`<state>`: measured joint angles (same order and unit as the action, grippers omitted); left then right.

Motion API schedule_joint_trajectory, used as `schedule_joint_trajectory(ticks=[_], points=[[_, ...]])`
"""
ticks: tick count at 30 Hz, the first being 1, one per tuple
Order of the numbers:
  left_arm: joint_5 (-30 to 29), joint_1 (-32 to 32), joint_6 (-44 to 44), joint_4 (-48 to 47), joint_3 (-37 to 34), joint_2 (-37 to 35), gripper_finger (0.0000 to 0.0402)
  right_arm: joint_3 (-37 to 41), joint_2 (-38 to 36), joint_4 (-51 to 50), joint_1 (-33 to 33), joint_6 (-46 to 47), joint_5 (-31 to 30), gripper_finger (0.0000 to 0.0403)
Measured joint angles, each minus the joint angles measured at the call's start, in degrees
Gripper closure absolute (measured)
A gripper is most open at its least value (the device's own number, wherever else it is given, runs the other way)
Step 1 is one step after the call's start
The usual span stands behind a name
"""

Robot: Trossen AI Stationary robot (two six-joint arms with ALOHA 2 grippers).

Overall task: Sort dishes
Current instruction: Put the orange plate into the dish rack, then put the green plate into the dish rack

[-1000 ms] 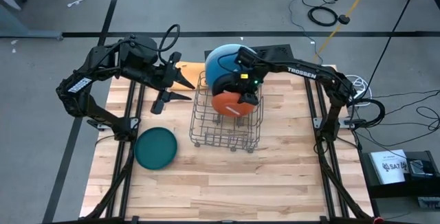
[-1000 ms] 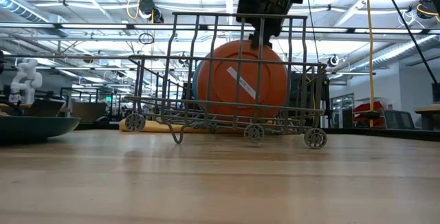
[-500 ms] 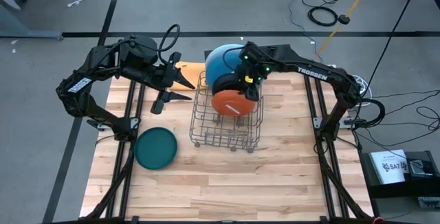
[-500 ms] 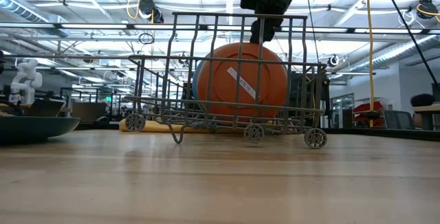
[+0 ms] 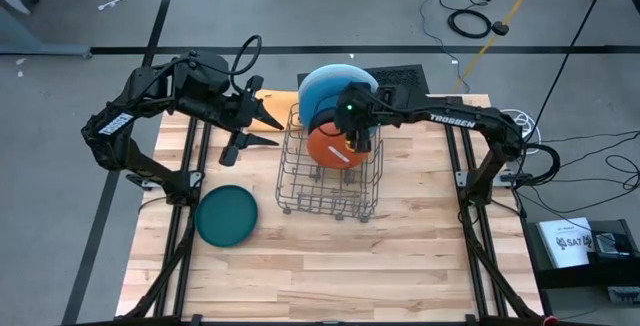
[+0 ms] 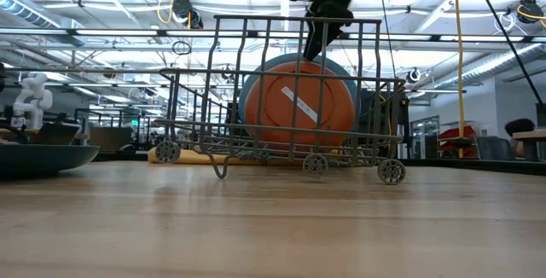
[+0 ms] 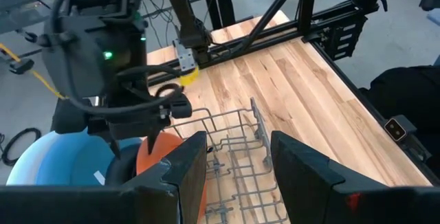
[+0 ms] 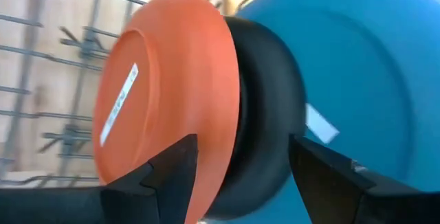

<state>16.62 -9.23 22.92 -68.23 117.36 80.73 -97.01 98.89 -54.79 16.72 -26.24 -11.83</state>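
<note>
now | wire rack (image 5: 330,181): orange plate (image 5: 333,150), black, blue upright | right claw (image 5: 357,138) apart | left claw (image 5: 243,131) apart

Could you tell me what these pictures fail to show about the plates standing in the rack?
- Grey plate: not visible in any view; the black plate and blue plates may hide it.
- Medium blue plate: low view shows only a rim behind the orange plate.
- Rack slots each plate sits in: hidden under the right gripper, high view.
- Teal plate: cut by the low view's edge.
</note>
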Motion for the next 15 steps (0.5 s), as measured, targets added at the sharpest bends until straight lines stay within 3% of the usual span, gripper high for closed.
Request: schedule_joint_trajectory(ticks=[7,10,15], points=[[0.0,0.0,-1.0,-2.8,0.0,0.2,0.0238,0.0,1.3,-0.2,-2.2,0.5,-10.8,0.0181],[-0.9,0.1,-3.6,-5.5,0.0,0.8,0.0238,0.0,2.7,-0.2,-2.9,0.8,-11.5,0.0181],[-7.4,2.9,-8.5,-10.6,0.0,1.7,0.0238,0.1,3.2,3.6,-4.3,0.9,-10.7,0.0181]])
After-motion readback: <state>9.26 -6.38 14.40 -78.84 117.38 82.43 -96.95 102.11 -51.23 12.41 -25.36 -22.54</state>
